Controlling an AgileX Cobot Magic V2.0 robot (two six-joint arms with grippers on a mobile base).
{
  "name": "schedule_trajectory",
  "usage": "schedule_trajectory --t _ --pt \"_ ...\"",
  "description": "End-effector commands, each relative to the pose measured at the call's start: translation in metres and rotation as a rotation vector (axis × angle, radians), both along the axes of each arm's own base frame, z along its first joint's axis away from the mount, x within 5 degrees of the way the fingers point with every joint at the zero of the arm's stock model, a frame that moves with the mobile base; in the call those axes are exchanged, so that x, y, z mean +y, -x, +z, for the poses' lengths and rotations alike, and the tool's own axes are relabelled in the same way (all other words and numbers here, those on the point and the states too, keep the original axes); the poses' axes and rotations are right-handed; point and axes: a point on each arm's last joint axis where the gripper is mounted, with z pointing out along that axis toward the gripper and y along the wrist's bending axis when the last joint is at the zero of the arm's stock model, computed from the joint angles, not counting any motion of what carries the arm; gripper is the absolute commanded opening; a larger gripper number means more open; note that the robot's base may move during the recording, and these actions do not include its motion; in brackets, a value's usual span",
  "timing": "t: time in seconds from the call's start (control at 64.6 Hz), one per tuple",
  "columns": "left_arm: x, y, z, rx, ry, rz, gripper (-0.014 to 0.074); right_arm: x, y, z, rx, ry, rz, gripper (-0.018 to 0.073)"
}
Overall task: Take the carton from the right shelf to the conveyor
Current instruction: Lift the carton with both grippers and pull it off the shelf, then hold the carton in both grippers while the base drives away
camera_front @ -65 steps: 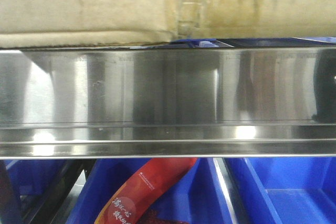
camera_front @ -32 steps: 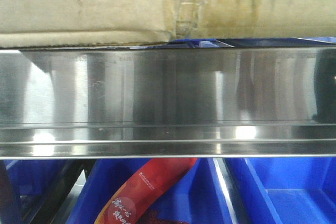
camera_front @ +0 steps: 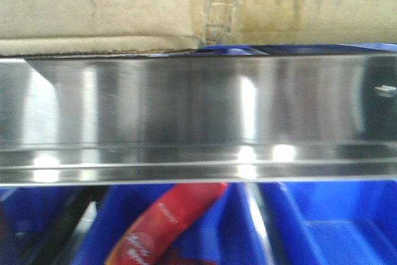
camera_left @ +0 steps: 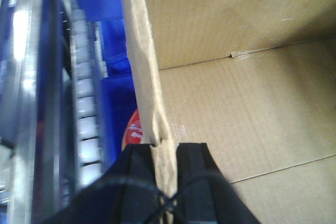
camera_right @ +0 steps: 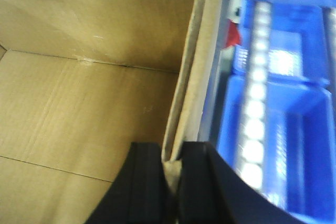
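So, carton (camera_front: 99,4): plain brown corrugated board, open top, jagged tape strip along lower front; bottom edge just above the shelf (camera_front: 198,110) rail.
left gripper (camera_left: 167,166): black fingers clamped on a side wall's top edge; box interior on one side of them, blue bins (camera_left: 113,98) on the other.
right gripper (camera_right: 170,174): pinching another wall edge the same way; corrugated floor inside, bins outside.
shelf: flat stainless rail, shiny, reflective.
blue bins: smooth plastic, below the rail; one holds a red packet (camera_front: 167,221).

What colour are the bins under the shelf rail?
Blue; the bins show best in the exterior front-facing view.
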Motion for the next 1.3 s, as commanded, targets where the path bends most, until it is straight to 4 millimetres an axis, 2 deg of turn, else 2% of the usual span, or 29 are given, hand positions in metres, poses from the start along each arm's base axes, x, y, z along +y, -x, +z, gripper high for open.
schedule_trajectory --t 0.0,1.285 --pt "0.0017 0.0037 0.0053 -0.035 0.001 -0.010 -0.0017 -0.0035 -0.0005 0.0045 -0.056 0.021 -0.007 -0.0069" --pt "0.0018 0.0037 0.0053 -0.036 -0.001 -0.009 -0.0017 -0.0035 -0.0005 0.0045 -0.056 0.021 -0.007 -0.0069"
